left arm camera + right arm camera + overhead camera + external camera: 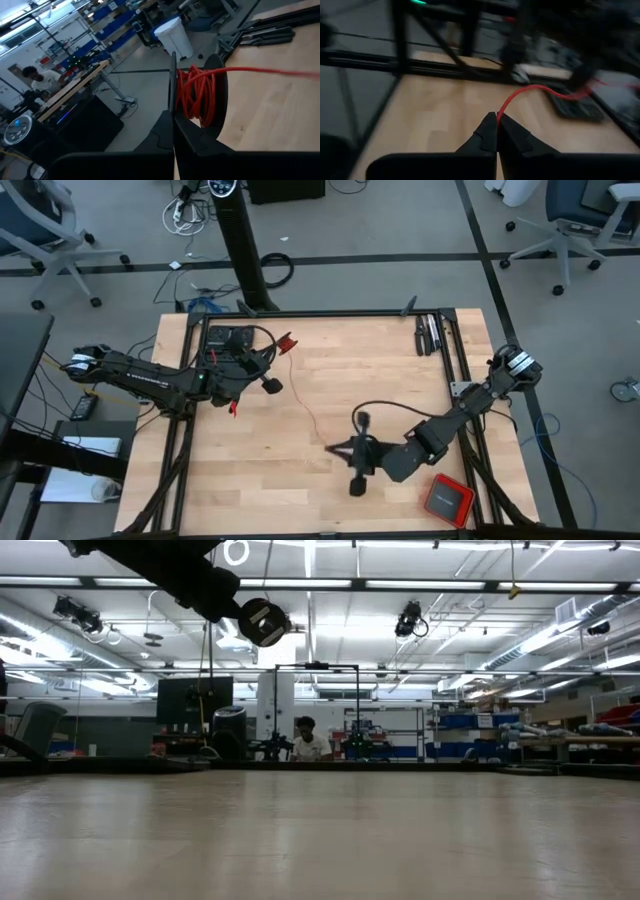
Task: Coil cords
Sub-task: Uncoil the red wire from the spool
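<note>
The thin red cord (305, 405) runs across the wooden table from my left gripper (286, 344) at the far left to my right gripper (333, 448) near the middle. Its wound part is a small bundle of several red turns (197, 95) at my left gripper's shut fingers. One strand (280, 72) leads off from it over the table. My right gripper (497, 117) is shut on the cord's other stretch, which arcs away (535, 88) toward the left arm. My left gripper has the red bundle (192, 102) at its fingers' free ends; the turns are wound on a black-flanged spool, which the fingers (220, 75) hold by its rim. The bundle is held clear of the table, and the strand leaving it runs out level. My right gripper pinches a single strand of the cord (500, 111) between its two fingertips. The fingers lie about level, pointing toward the table's left side. The cord rises from the tips in a slack arc.
A red square box with a dark top (447, 500) lies at the near right corner. Dark tools (430, 332) lie at the far right, a black device (232, 338) at the far left beside the left arm. A person (305, 740) sits in the room beyond.
</note>
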Controlling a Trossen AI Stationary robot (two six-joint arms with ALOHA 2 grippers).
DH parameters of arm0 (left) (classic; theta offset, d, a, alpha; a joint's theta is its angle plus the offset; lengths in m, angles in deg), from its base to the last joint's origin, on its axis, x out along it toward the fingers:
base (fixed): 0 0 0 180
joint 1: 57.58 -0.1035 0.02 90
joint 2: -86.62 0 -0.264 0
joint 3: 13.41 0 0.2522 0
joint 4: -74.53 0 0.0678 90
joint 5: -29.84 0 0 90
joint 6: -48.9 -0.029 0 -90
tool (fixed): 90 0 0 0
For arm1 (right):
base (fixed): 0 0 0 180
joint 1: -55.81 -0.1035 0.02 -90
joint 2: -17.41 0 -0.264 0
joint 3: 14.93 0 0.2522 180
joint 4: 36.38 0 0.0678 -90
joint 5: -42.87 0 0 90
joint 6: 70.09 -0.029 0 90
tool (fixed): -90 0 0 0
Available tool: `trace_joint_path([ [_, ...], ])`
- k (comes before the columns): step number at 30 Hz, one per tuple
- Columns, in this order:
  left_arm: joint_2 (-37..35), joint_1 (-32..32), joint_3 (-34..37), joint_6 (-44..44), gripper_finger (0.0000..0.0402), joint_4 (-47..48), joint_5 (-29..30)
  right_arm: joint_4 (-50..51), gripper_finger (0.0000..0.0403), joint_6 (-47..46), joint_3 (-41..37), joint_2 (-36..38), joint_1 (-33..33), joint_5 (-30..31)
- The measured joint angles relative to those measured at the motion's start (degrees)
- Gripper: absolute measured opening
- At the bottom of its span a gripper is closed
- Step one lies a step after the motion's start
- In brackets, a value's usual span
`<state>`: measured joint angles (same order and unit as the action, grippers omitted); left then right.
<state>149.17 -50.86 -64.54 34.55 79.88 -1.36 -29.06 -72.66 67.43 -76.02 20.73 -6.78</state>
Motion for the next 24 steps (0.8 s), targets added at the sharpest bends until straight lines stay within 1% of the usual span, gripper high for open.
trace_joint_path([
  [4, 0.00, 0.02, 0.00, 0.62, 0.0000, -1.21, -0.02, -0.67, 0.0002, 1.18, 0.00, 0.00, 0.78, -5.19],
  [6, 0.00, 0.02, 0.00, 1.70, 0.0000, -2.35, -0.01, -0.67, 0.0002, 1.18, 0.00, 0.00, 1.14, -9.53],
  [9, 0.00, 0.02, 0.00, 3.61, 0.0000, -4.52, -0.33, -0.67, 0.0002, -0.10, 0.00, 0.00, 1.80, -17.96],
  [11, 0.00, 0.09, 0.00, 4.44, 0.0000, -6.61, -1.21, -0.41, 0.0002, -2.08, 0.00, 0.00, 2.33, -21.31],
  [12, 0.00, 0.06, 0.00, 4.73, 0.0000, -7.80, -1.95, 0.04, 0.0002, -3.32, 0.00, 0.00, 2.54, -22.07],
  [15, 0.02, 0.30, 0.00, 6.03, 0.0000, -11.78, -6.97, 3.09, 0.0005, -8.43, 0.00, 0.00, 3.40, -22.53],
  [17, 0.00, 0.61, 0.00, 5.92, 0.0000, -14.85, -11.60, 6.39, 0.0011, -12.55, 0.00, 0.00, 4.27, -21.18],
  [20, 0.00, 1.12, 0.00, 5.83, 0.0000, -18.09, -16.96, 12.98, 0.0028, -17.14, 0.00, -0.02, 5.16, -18.45],
  [24, 0.00, 1.66, 0.00, 5.79, 0.0000, -20.28, -21.54, 23.40, 0.0059, -24.38, 0.00, -0.02, 6.03, -16.32],
])
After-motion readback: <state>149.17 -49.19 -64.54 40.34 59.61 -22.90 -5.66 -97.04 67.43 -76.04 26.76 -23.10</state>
